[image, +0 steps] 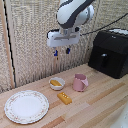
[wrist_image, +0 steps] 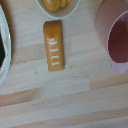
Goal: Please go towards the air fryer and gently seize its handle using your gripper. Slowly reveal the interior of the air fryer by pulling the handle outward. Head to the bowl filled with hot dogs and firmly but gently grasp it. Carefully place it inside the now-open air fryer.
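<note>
The large black boxy air fryer (image: 109,51) with its rounded top is sitting at the far end of the pale wooden table (image: 95,107), toward the exterior view's right. Its pull-out drawer is looking flush with the body, so I judge it closed, and the short black vertical handle (image: 103,61) on the drawer front is standing free with nothing touching it.

The white arm's gripper (image: 62,51), with its two short dark, blue-tipped fingers, is hanging high in the air well apart from the air fryer, off toward the exterior view's left of it. The jaws are standing apart with nothing between them.

The small round white bowl (image: 57,83) is resting on the table, well away from the air fryer and almost under the gripper. The yellow-orange hot dogs (image: 55,82) are lying inside it. In the wrist view the bowl (wrist_image: 59,7) and its hot dogs (wrist_image: 56,3) are showing only at the picture's edge.

Relative to the air fryer, the pink cup (image: 80,82) is standing nearer than the bowl, just beside it. The flat yellow rectangular block with pale dots (image: 64,97) is lying near the bowl, and the large patterned plate (image: 26,106) is sitting farthest away.

As I judge it, nothing of the task is done yet: reaching the handle, opening the drawer, gripping the bowl and placing it inside are all remaining.
</note>
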